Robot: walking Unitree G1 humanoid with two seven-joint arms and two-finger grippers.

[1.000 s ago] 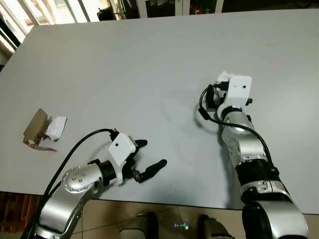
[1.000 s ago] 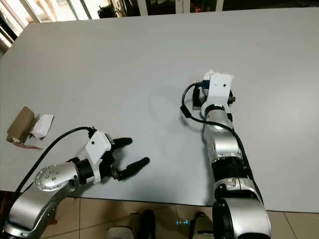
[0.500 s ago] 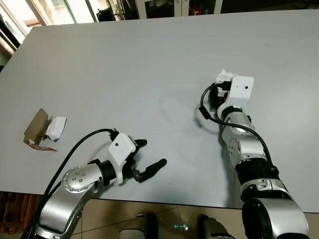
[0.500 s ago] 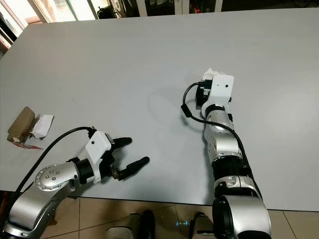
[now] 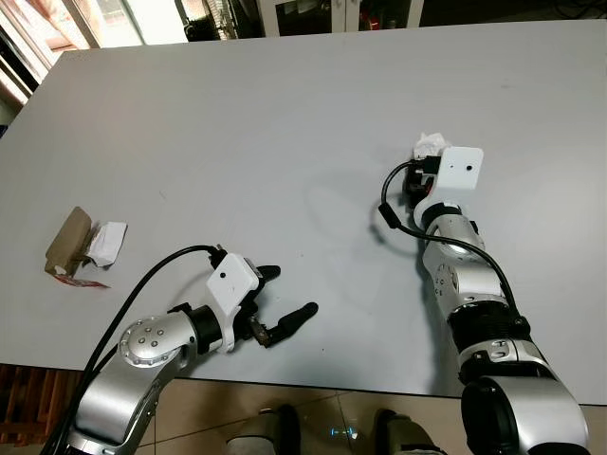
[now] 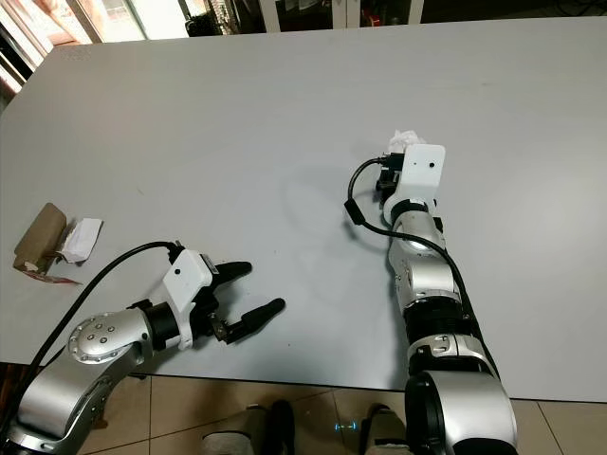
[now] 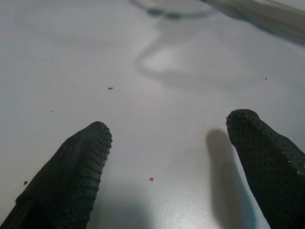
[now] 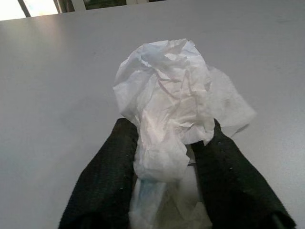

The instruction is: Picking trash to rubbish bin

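Observation:
A crumpled white tissue (image 8: 167, 109) sits between the two black fingers of my right gripper (image 8: 164, 157), which is shut on it over the right half of the grey table (image 5: 237, 123); from the head its tip (image 5: 429, 144) pokes out past the white wrist block. My left gripper (image 5: 289, 299) hovers open just over the table's near edge, with nothing between its fingers (image 7: 76, 171). A brown cardboard piece (image 5: 68, 242) and a crumpled white paper (image 5: 106, 244) lie together at the table's left edge, well left of the left gripper.
The table's near edge runs just below the left gripper, with tiled floor (image 5: 313, 417) beneath. Window frames and dark furniture legs (image 5: 275, 14) stand beyond the far edge. A red scrap (image 5: 85, 282) lies by the cardboard.
The right gripper with the tissue has stayed where it was. The left arm has stayed put.

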